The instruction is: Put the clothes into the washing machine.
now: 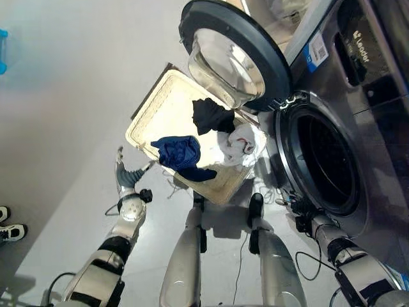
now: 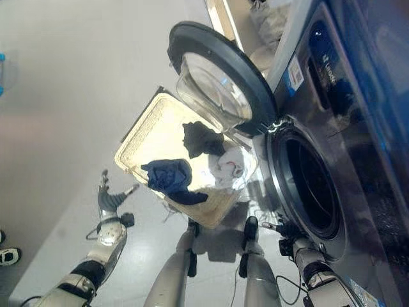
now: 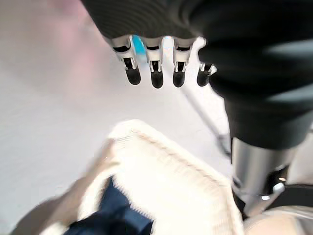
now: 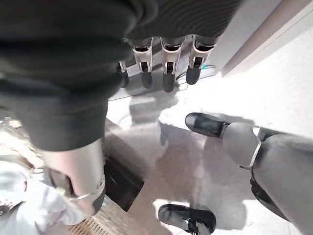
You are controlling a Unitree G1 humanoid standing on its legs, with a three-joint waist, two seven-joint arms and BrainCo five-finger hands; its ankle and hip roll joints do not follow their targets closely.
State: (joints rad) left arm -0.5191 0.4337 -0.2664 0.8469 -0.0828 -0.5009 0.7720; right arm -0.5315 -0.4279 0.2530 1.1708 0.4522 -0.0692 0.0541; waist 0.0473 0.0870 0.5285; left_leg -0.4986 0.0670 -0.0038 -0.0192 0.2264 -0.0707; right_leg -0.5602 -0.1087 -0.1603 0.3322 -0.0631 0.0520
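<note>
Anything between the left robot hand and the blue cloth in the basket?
Only a strip of bare floor and the basket's near rim. In the left eye view the open left robot hand hovers just outside it; the blue cloth lies right inside.

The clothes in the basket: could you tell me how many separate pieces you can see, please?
3: a black piece toward the machine's open door, a white piece nearest the drum opening, a dark blue piece nearest the left hand. More may lie underneath.
</note>
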